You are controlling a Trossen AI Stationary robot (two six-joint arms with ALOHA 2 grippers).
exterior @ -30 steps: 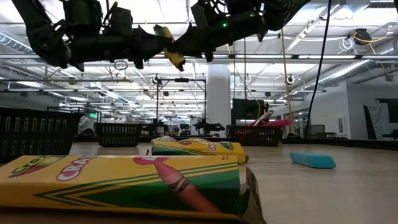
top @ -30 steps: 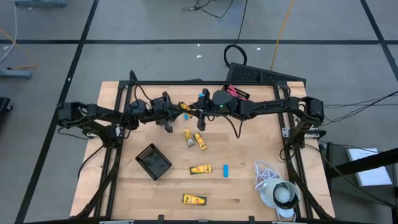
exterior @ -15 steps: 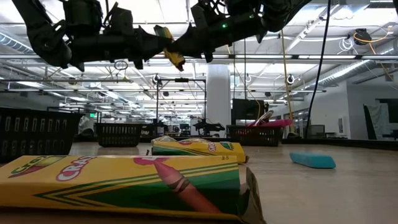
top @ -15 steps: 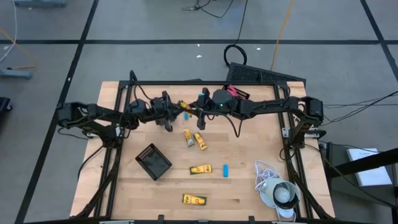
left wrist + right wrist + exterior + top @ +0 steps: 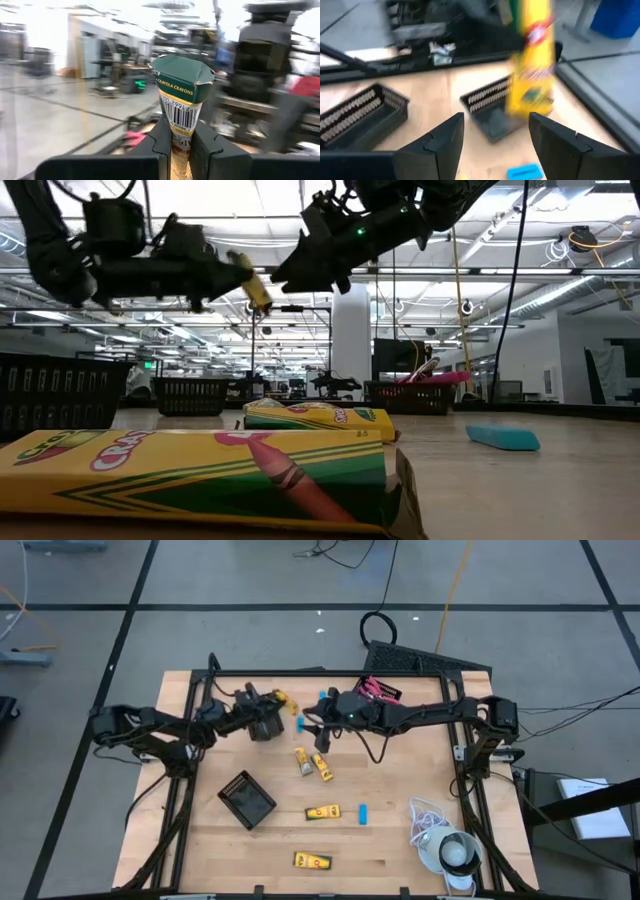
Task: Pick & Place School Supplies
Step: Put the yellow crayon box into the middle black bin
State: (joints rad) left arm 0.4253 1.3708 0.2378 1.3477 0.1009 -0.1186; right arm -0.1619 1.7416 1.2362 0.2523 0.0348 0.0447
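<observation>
Up above the far half of the table, the left gripper [image 5: 181, 145] has a Crayola crayon box [image 5: 182, 97] pinched between its fingers [image 5: 159, 140], barcode end and green flap poking out past the tips. From overhead that box [image 5: 281, 698] hangs in the air just off the left arm's nose. The right gripper [image 5: 495, 135] sits close by, fingers spread wide with nothing between them, and the yellow box [image 5: 532, 60] dangles right in front of its camera. Looks like a hand-off just done or a carry under way, can't say which.

Down on the wood: two more crayon boxes [image 5: 312, 764] side by side mid-table, another [image 5: 322, 812] nearer the front with a light-blue eraser [image 5: 364, 813] just beside it, one more box [image 5: 312, 861] at the front edge. A black slotted tray [image 5: 246, 799] lies tilted at front left; pink-handled scissors [image 5: 378, 690] rest at the far edge on another tray.

To do this well: keep the squeeze firm but not crushing, since that's thin card. Swing clear of the right arm first, line the long side up with the tray, lower it, then let go
</observation>
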